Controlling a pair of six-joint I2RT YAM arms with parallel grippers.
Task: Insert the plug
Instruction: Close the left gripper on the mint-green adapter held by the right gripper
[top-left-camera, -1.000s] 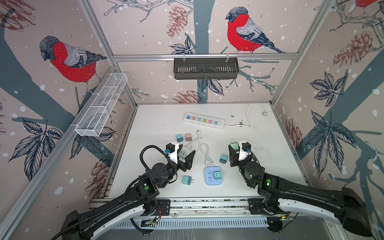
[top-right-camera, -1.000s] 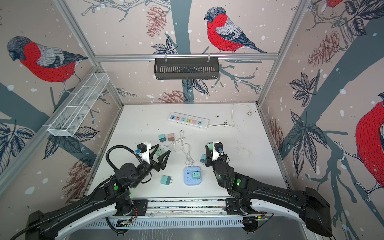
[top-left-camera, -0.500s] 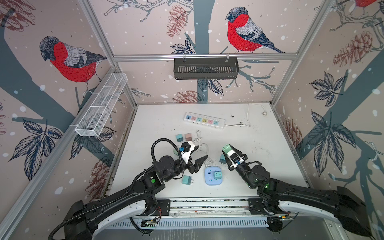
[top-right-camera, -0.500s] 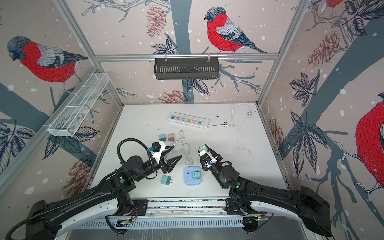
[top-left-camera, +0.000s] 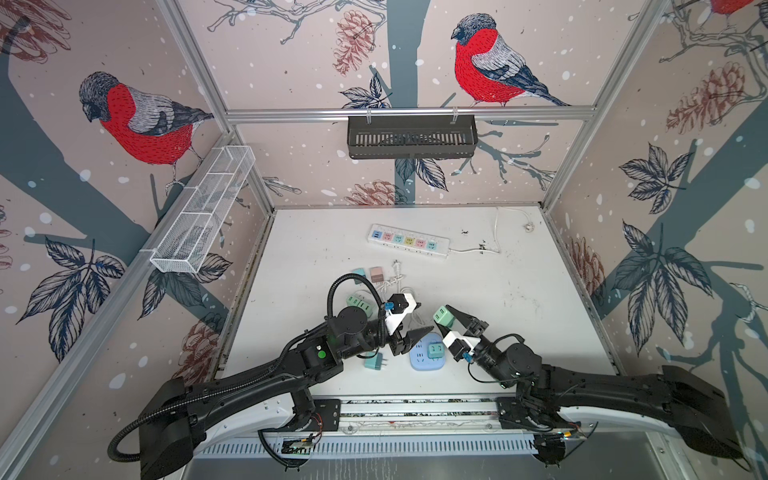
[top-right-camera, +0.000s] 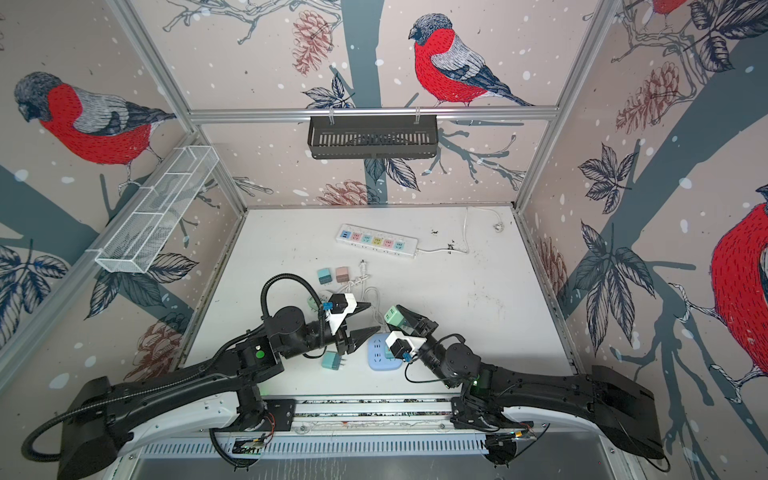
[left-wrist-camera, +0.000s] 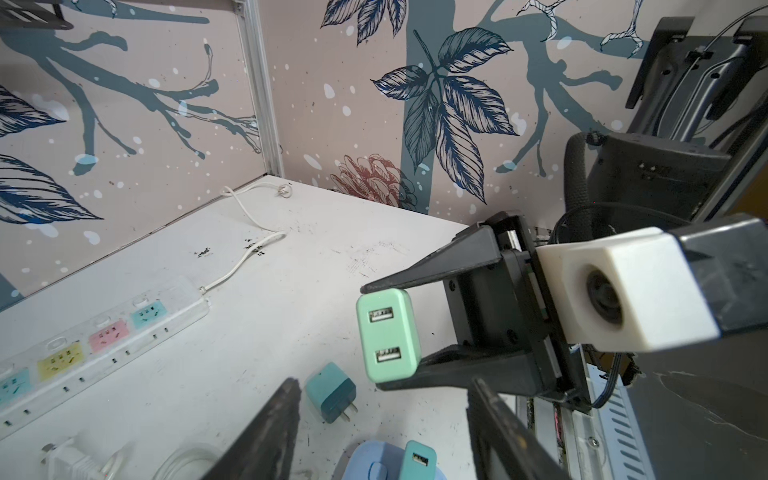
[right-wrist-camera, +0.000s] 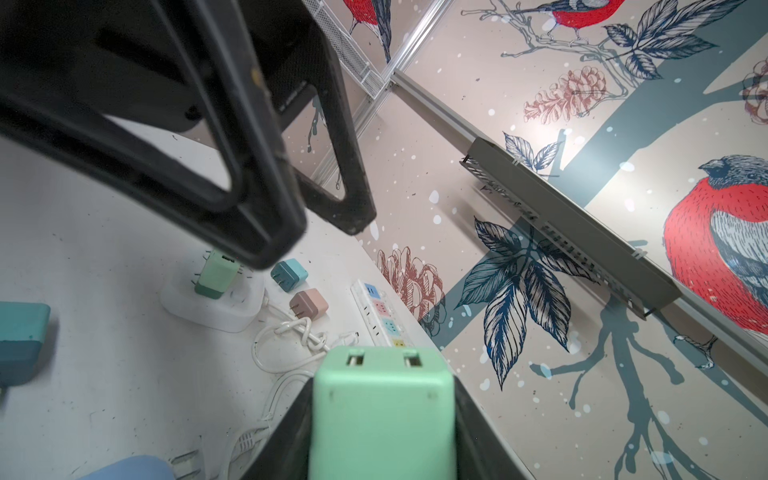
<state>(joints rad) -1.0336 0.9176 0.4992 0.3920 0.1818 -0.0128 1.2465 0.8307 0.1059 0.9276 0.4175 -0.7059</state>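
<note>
We have the mint-green USB charger (left-wrist-camera: 388, 334) clenched in the right pincer (top-left-camera: 447, 319), up off the table, its two-port face showing from above. The left pincer (top-left-camera: 426, 316) is released and empty; its tips face the charger from close by, with a gap between. Below and between the two pincers lies the blue socket hub (top-left-camera: 417, 359), with a teal charger (top-left-camera: 435, 350) seated in it.

We judge that the prongs point away from the two-port face, not back into the right pincer's palm. The step looks like a pass to the left pincer. To do it well:
- We should bring the left jaws square over the port end, on the flat sides.
- We should clamp firmly before the right pincer lets go, leaving the prong end free.
- After that, we turn the prongs down over a free socket under the pincer and press straight, not canted.
- The hub looks light and may slide, so the other pincer should steady it.

The prongs show in no view, so their direction is our inference. The hub's free sockets are partly covered by the pincers in both top views and cut off in the left wrist view.
</note>
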